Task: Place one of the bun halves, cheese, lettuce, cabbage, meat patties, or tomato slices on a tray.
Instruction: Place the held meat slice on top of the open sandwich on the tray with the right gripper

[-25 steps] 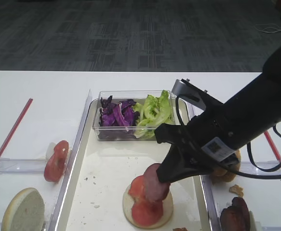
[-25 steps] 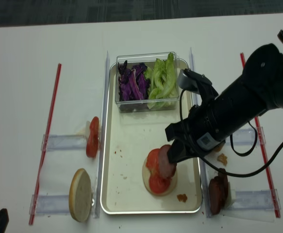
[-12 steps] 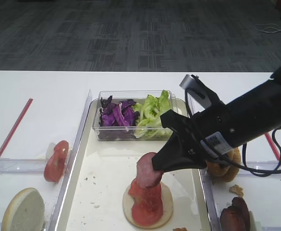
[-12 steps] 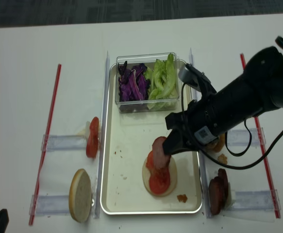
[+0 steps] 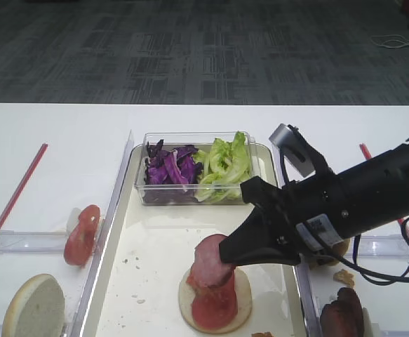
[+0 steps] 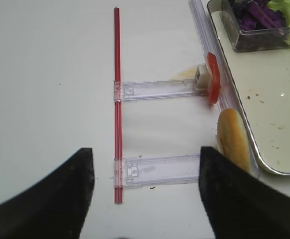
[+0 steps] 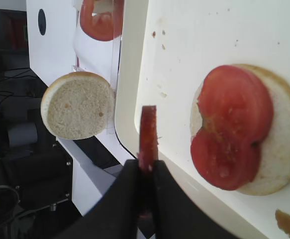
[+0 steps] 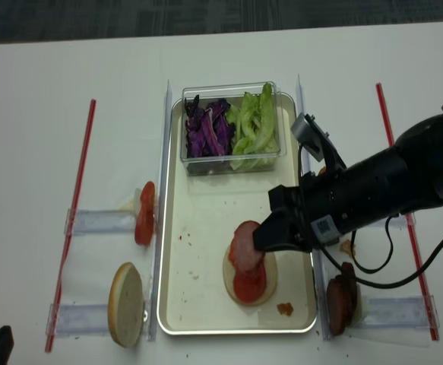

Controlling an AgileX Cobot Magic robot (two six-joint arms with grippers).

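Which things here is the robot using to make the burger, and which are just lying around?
For the job:
- right gripper, shut on the meat patty
- bun half topped with tomato slices
- tray

Lying about:
- clear box of cabbage and lettuce
- spare bun half
- spare tomato slice
- red sticks

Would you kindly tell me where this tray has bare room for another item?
The cream-white tray is bare along its left half, between the clear plastic box and its near rim. Crowded: the bun half topped with tomato slices, where the right gripper holds a meat patty.
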